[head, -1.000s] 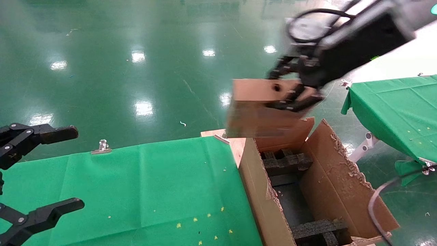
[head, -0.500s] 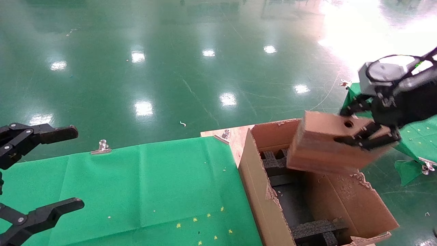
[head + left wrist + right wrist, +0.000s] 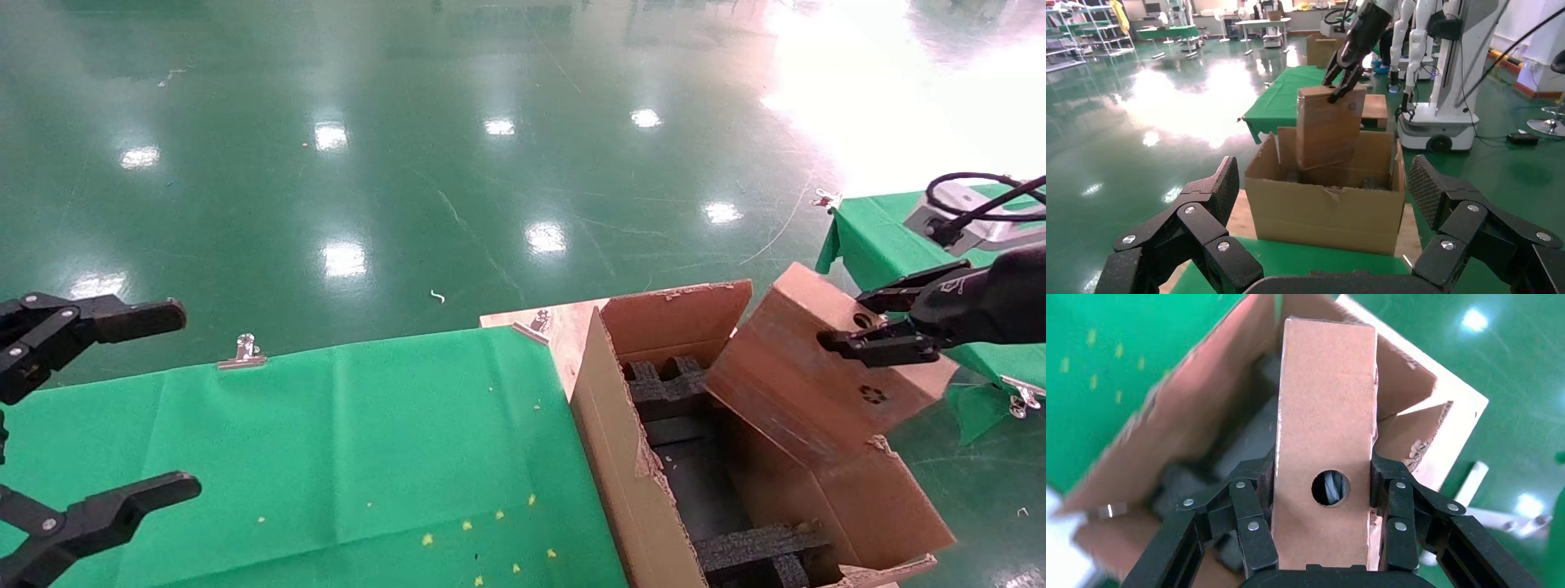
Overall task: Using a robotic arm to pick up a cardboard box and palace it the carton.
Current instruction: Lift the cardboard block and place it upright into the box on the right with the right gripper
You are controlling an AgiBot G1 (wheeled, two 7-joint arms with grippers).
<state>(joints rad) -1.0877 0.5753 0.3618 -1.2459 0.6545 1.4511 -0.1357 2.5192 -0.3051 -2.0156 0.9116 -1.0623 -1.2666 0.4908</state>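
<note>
My right gripper (image 3: 850, 320) is shut on the small brown cardboard box (image 3: 805, 384), its fingers (image 3: 1254, 527) clamping both sides of the narrow end with the round hole (image 3: 1330, 488). The box hangs tilted over the right side of the large open carton (image 3: 629, 482), its lower end dipping inside, near the right flap. Black foam inserts (image 3: 666, 385) lie in the carton. The left wrist view shows the box (image 3: 1329, 125) standing out of the carton (image 3: 1324, 211). My left gripper (image 3: 184, 398) is open and empty at the far left, over the green table.
A green-clothed table (image 3: 327, 441) lies left of the carton, with a metal clip (image 3: 243, 349) on its far edge. A second green table (image 3: 874, 237) stands behind my right gripper. The floor beyond is glossy green. Another white robot (image 3: 1444, 73) stands behind the carton.
My right gripper carried the box right and down, from above the carton's far left corner to its right side; the box tilted and its lower end entered the carton. The left arm stayed still.
</note>
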